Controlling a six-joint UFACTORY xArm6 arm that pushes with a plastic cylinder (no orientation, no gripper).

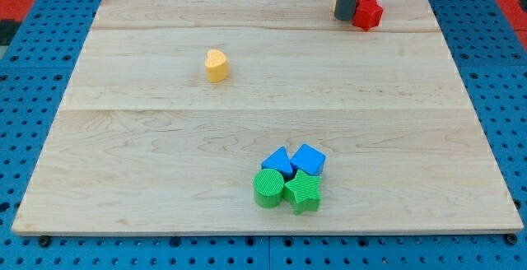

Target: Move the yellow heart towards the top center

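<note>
The yellow heart (216, 65) lies on the wooden board (165, 163), left of centre in the upper half. My tip (346, 19) is at the view's top right, far to the right of the heart and a little above it. The rod touches or nearly touches a red block (368, 8) on its right. A sliver of a yellow-orange block (335, 5) peeks out on the rod's left, mostly hidden behind it.
A cluster sits at the bottom centre: a blue triangular block (279, 162), a blue cube (309, 159), a green cylinder (268, 188) and a green star (302, 192), all touching. The board is ringed by blue pegboard (33, 97).
</note>
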